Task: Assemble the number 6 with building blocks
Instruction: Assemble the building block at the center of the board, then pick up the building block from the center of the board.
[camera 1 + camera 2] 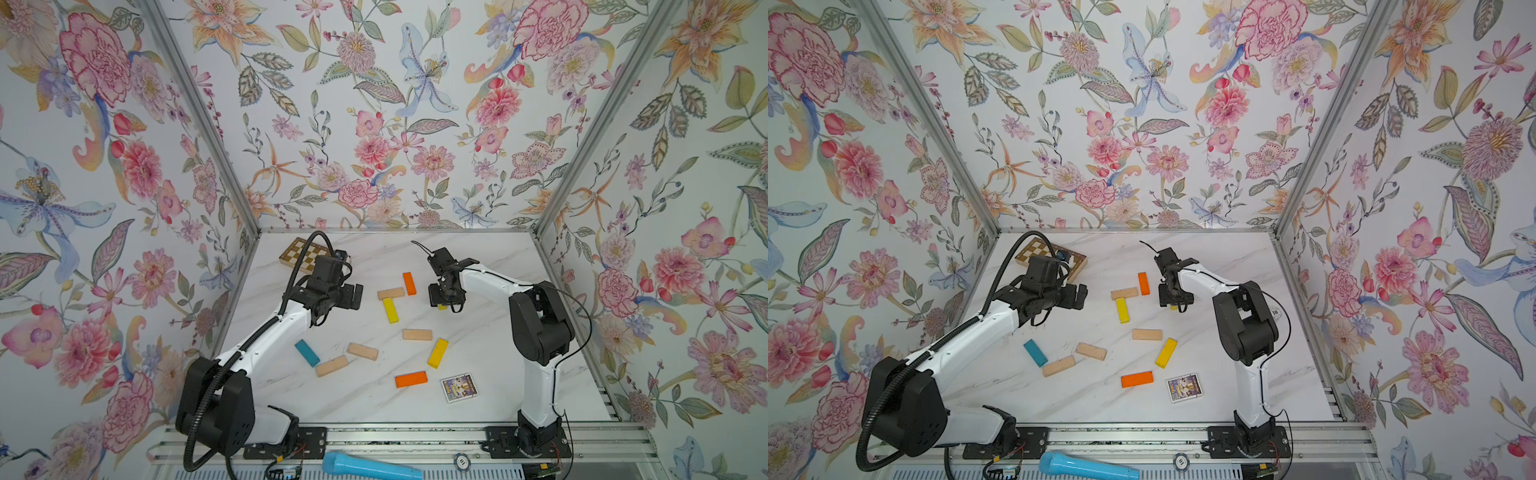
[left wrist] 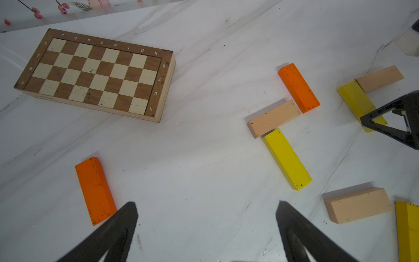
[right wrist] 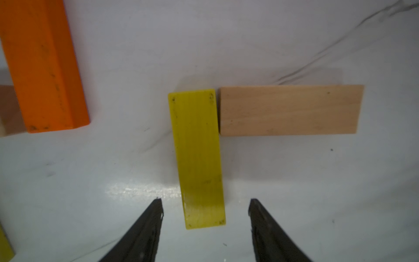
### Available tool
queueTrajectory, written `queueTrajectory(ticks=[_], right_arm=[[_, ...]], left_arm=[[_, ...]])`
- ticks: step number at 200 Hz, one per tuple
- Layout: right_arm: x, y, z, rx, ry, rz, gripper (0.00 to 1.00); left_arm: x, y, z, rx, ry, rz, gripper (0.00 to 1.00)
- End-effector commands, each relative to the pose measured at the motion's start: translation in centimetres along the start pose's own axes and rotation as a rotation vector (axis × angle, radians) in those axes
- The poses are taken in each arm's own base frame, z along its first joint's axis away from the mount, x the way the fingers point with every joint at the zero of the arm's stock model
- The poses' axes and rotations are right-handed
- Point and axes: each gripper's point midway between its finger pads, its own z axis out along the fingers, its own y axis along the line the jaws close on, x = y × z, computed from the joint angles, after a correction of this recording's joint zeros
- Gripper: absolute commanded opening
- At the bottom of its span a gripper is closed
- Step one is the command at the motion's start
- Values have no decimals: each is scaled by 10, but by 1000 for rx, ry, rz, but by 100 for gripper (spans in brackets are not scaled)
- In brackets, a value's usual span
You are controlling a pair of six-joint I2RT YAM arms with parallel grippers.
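Yellow block sits untouched between the parted jaws of right gripper; left gripper gapes empty.

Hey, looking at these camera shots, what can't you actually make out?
Yellow block under the right hand: the hand covers nearly all of it in both top views.
Picture card: its print is too small to read in both top views.
Chequered board: the left arm hides part of it in both top views.
Orange block: cut off by the edge of the right wrist view.
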Motion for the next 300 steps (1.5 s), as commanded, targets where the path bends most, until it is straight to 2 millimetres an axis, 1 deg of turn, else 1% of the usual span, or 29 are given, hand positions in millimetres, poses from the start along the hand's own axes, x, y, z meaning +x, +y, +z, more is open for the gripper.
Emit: queueTrajectory(ticks=[1, 22, 46, 79, 112, 165, 177, 185, 194, 203, 212, 240, 258, 275, 292, 300], right_arm=[[-6, -1, 6, 14, 10, -21, 61], [-3, -3, 15, 19, 30, -27, 57], [-3, -2, 22, 17, 42, -25, 48], [-3, 1, 22, 8, 43, -9, 37], [0, 4, 23, 5, 50, -10, 32], [2, 5, 22, 4, 51, -6, 32], [2, 4, 22, 6, 51, -5, 35], [1, 4, 21, 7, 46, -7, 40], [-3, 4, 16, 6, 34, -7, 47], [-8, 5, 8, 2, 15, -8, 57], [-16, 5, -3, -4, -14, -4, 62], [-36, 8, -42, -32, -100, 26, 64], [-40, 4, -68, -23, -149, 69, 65], [-31, -2, -86, -8, -181, 168, 65], [-9, -7, -97, -6, -185, 288, 65], [5, -12, -99, -5, -176, 353, 65]], left_arm=[[-1, -4, -2, 14, -7, 3, 99], [0, -3, -2, 9, -7, 4, 99], [-1, -2, -2, 4, -10, 7, 99], [0, -3, 0, 11, -3, 6, 99], [-1, -3, -1, 10, -7, 6, 99], [-1, -4, -2, 16, -9, 5, 99], [-2, -4, -3, 16, -11, 3, 99], [-2, -4, -3, 15, -13, 4, 99], [-2, -3, -3, 12, -13, 4, 99], [-3, -3, -4, 9, -16, 4, 99], [-3, -2, -5, 7, -19, 5, 99], [-4, -1, -7, 0, -22, 7, 99], [-6, 1, -10, -9, -32, 6, 99], [-8, 2, -13, -18, -42, -3, 99], [-11, 5, -17, -30, -55, -11, 99], [-12, 6, -19, -36, -62, -17, 99]])
